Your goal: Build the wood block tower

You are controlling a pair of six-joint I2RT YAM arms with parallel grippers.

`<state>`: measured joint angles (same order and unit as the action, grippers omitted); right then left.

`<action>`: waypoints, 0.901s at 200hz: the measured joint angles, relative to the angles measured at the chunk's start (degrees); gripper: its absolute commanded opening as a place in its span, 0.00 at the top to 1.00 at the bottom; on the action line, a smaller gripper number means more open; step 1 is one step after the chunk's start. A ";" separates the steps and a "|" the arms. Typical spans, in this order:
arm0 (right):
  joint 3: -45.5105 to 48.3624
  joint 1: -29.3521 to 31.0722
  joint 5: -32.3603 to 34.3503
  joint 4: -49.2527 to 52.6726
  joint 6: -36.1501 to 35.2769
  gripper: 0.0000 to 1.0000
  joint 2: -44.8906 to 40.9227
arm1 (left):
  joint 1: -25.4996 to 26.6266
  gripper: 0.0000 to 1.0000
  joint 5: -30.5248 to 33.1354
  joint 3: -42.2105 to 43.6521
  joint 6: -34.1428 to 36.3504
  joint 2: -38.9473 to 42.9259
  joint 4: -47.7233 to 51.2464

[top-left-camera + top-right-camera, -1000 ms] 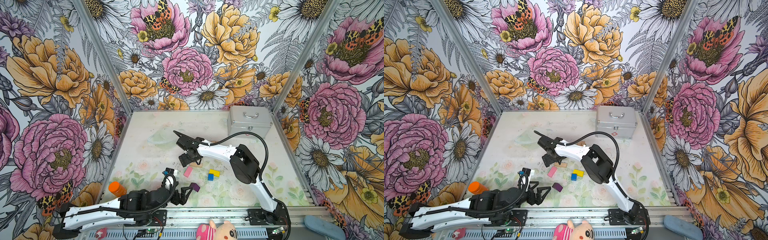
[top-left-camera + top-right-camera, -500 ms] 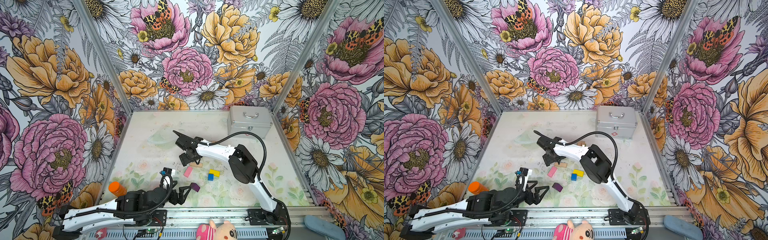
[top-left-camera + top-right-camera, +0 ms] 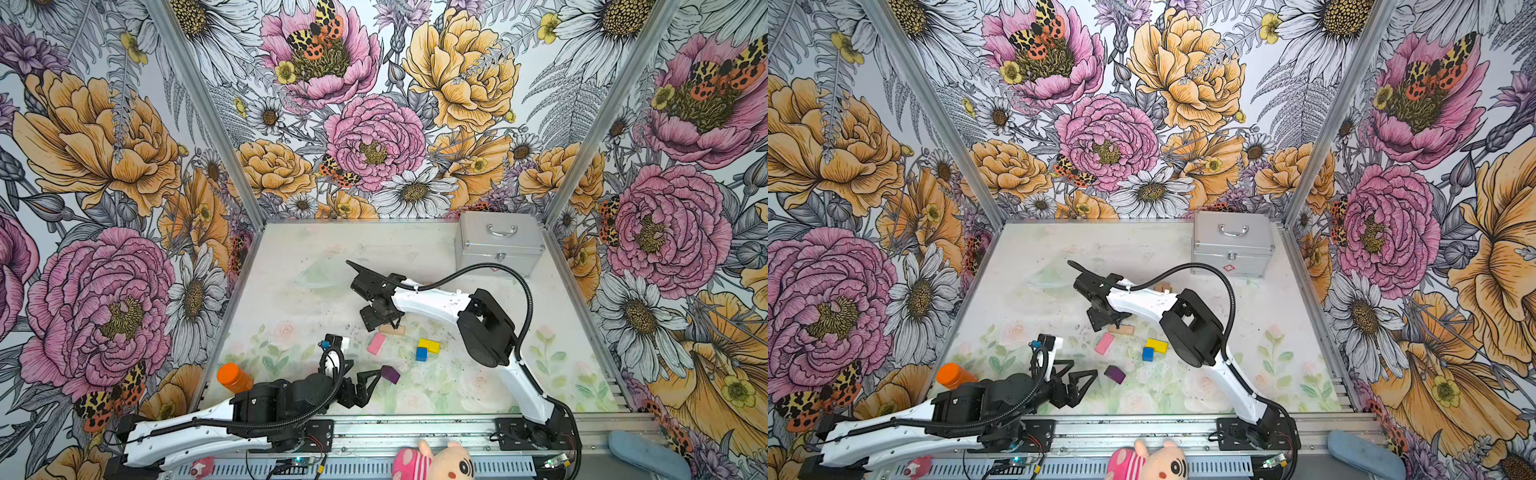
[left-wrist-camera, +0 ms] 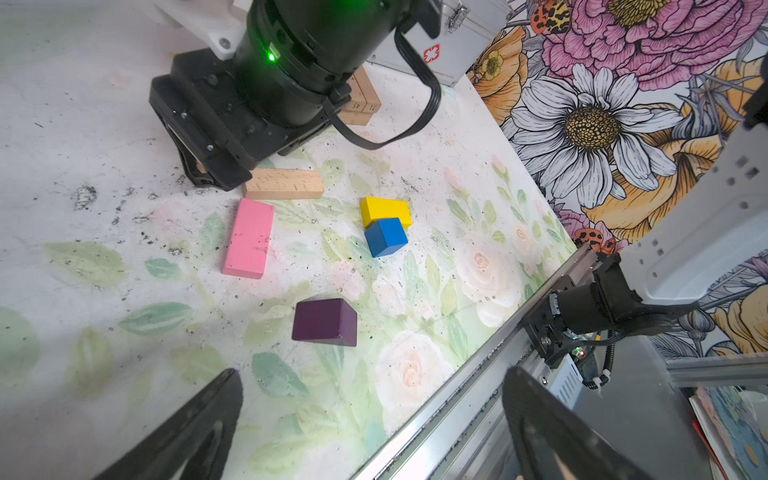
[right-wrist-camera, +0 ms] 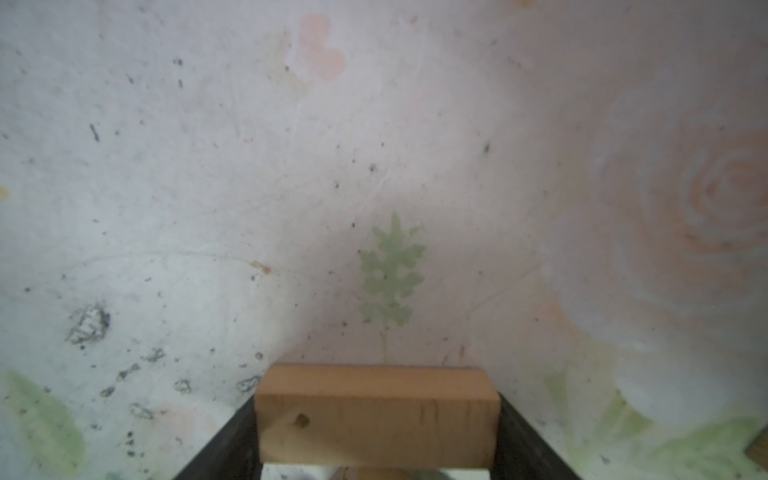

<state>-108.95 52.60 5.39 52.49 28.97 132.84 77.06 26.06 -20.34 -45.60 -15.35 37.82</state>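
In both top views the right gripper [image 3: 380,322] [image 3: 1106,322] points down at the table [image 3: 299,249], its tips just beside a tan bar [image 3: 392,329] [image 3: 1121,329] lying flat. Near the bar lie a pink block [image 3: 377,343] [image 3: 1104,343] and a yellow block [image 3: 429,345] [image 3: 1157,345] touching a blue block [image 3: 421,354] [image 3: 1148,354]. The left gripper [image 3: 361,374] [image 3: 1077,372] sits near the front edge, spread wide around nothing, with the purple block [image 3: 390,374] [image 3: 1114,374] just beyond it. In a top view a bit of the tower [image 3: 1163,287] peeks over the right arm [image 3: 1142,299], between that gripper and the metal case [image 3: 1232,245].

From the left wrist, the left gripper [image 4: 372,374] stands wide open and empty, with the purple block [image 4: 325,322] ahead of it and apart. The tower [image 4: 361,99], plain tan layers, stands behind the right gripper [image 4: 203,174] and is mostly hidden.

From the right wrist, the right gripper [image 5: 376,432] is closed on a tan block [image 5: 374,411], with both fingers [image 5: 232,440] pressed against its sides.
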 measured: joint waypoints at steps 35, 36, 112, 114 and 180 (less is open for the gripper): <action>0.00 -0.31 1.05 0.87 0.11 0.42 -0.39 | -1.25 0.01 -0.48 -0.02 1.22 0.00 0.17; 0.00 -0.33 1.05 0.90 0.13 0.42 -0.44 | -1.38 0.01 -0.48 -0.04 1.29 0.00 0.17; 0.00 -3.98 3.69 1.60 0.17 0.42 -5.73 | -4.90 0.01 -1.44 -2.64 4.55 -3.41 -1.27; 0.00 -4.11 3.74 1.60 0.20 0.42 -5.92 | -4.90 0.01 -1.51 -2.64 4.68 -3.63 -1.49; 0.74 -10.23 5.60 2.14 0.39 0.42 -10.34 | -7.61 0.01 -4.79 -4.55 9.62 -15.50 -9.38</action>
<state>-108.20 42.37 10.98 54.63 29.36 122.50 69.45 21.28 -24.88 -35.99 -30.85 28.45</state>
